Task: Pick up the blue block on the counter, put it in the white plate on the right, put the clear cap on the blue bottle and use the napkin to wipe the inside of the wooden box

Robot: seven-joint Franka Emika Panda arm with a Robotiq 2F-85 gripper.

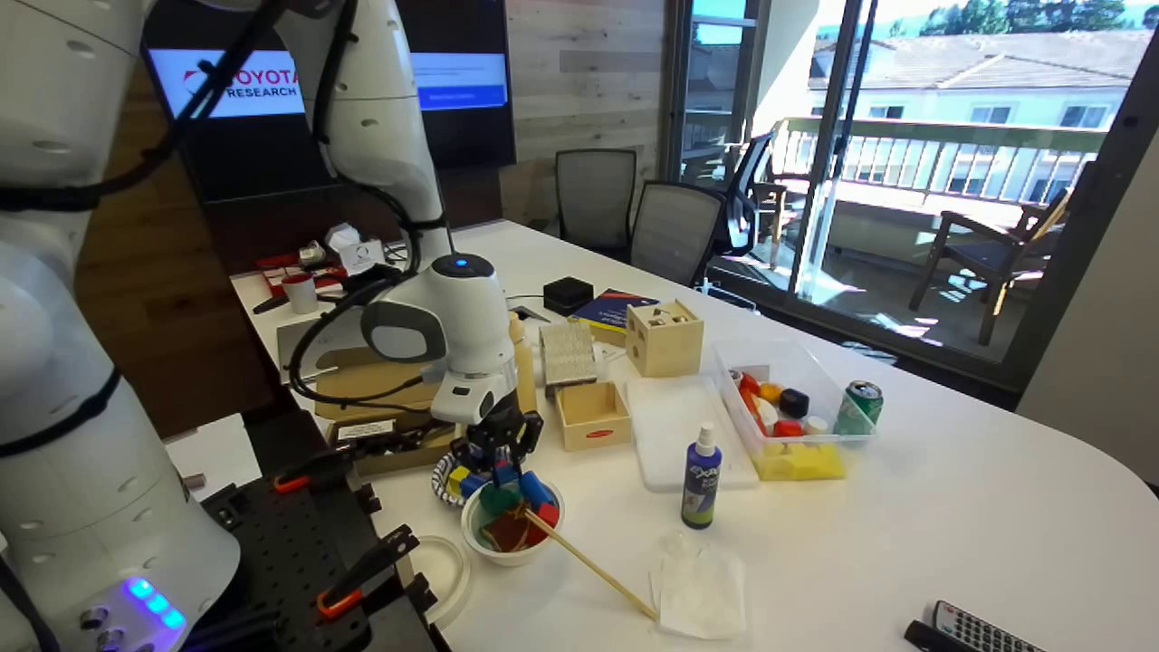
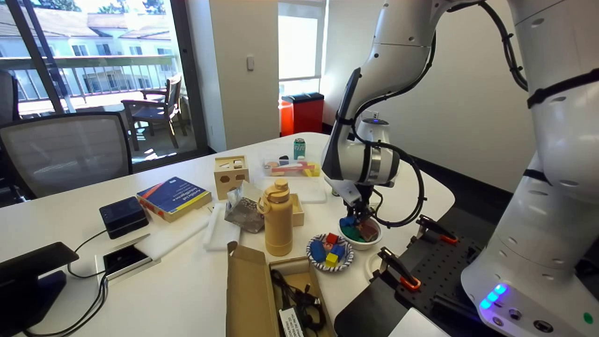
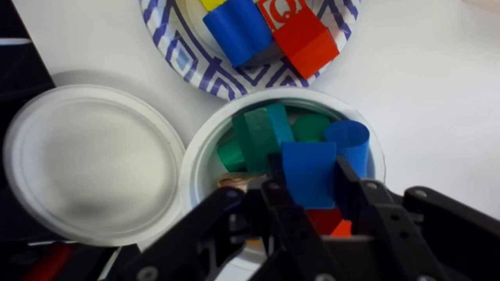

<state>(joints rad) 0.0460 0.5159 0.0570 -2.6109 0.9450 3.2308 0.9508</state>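
A mustard-yellow bottle (image 2: 278, 224) stands upright on the white surface (image 1: 960, 507), just beside an open cardboard box (image 2: 248, 290) that holds dark cables (image 2: 306, 302). A thick blue-covered book (image 2: 174, 195) lies flat next to a black box (image 2: 123, 216), a green can (image 1: 857, 409) stands upright by a clear plastic bin (image 1: 765, 355) of small coloured things (image 1: 771, 393), and a remote control (image 1: 980, 627) lies well apart from them. Mesh-backed chairs (image 1: 595, 195) stand past the surface's edge, and a wall screen (image 1: 462, 136) shows the word "RESEARCH".
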